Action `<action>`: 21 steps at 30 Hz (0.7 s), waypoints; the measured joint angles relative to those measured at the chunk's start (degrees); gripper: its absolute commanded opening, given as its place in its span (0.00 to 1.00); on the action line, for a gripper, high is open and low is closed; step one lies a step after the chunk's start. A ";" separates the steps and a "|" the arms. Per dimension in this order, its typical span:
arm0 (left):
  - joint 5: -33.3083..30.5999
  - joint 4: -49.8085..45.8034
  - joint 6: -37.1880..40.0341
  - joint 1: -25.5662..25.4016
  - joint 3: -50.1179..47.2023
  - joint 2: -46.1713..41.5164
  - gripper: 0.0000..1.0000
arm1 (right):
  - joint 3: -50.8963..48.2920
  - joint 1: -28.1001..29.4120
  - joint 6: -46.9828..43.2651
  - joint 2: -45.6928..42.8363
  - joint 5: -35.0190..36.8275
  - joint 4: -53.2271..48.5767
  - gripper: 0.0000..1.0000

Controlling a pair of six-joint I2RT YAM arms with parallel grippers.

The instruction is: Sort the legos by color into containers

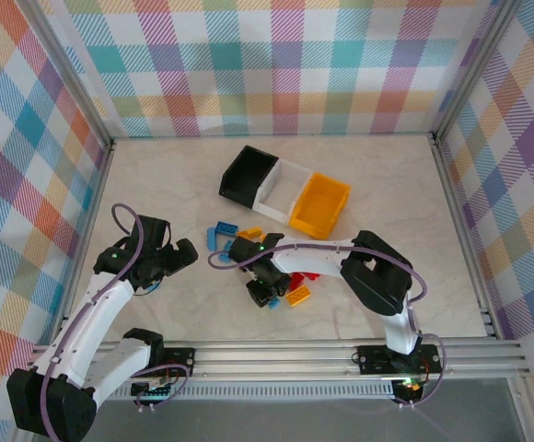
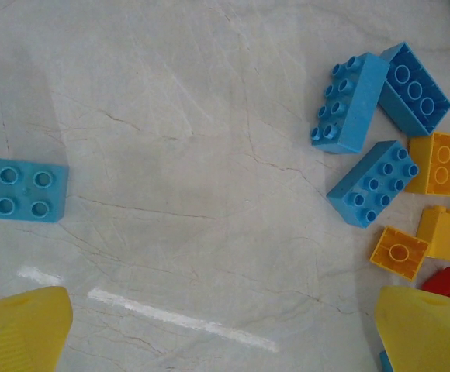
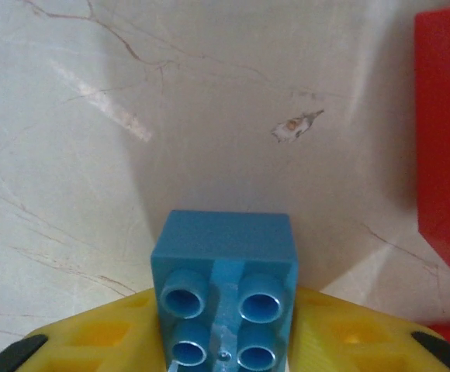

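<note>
- My right gripper [image 3: 225, 341] is pinching a blue four-stud brick [image 3: 225, 244], with a yellow finger [image 3: 93, 337] against each side of it. It is over mid-desk, a bit toward the near edge.
- I can't tell whether that brick is off the desk [image 3: 132, 93] or still sitting on it.
- A red brick [image 3: 446, 139] is just beside the held one, not touching it.
- My left gripper [image 2: 225, 333] is spread wide with nothing between its fingers, over the left half of the desk.
- Below it a lone light-blue square brick [image 2: 29, 190] lies studs up, well apart from the others.
- The rest of the legos [image 1: 221, 235] are clustered mid-desk. I see three long blue bricks [image 2: 372, 182], with yellow-orange bricks [image 2: 438, 163] and a red one just beside them.
- The containers sit in a slanted row between the cluster and the far edge: black bin [image 1: 239, 180], white bin [image 1: 281, 189], yellow-orange bin [image 1: 320, 204], joined side to side.
</note>
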 measured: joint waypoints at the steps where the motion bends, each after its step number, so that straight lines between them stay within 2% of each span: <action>1: 0.00 0.00 0.00 0.00 0.00 0.04 1.00 | 0.00 0.02 0.04 0.00 0.15 -0.04 0.39; 8: 0.00 0.00 0.00 0.00 -0.02 0.09 1.00 | 0.42 0.07 0.26 -1.38 0.74 -0.63 0.35; 15: 0.68 0.26 0.00 0.00 -0.02 0.09 1.00 | 4.00 -1.60 0.46 -10.60 1.38 -3.17 0.35; 18: 2.69 1.70 0.24 0.00 0.00 0.20 1.00 | 6.54 -5.40 0.85 -13.99 1.11 -3.87 0.35; 21: 5.73 3.56 0.90 0.00 0.11 1.75 1.00 | 9.27 -12.46 1.60 -15.82 0.11 -4.42 0.35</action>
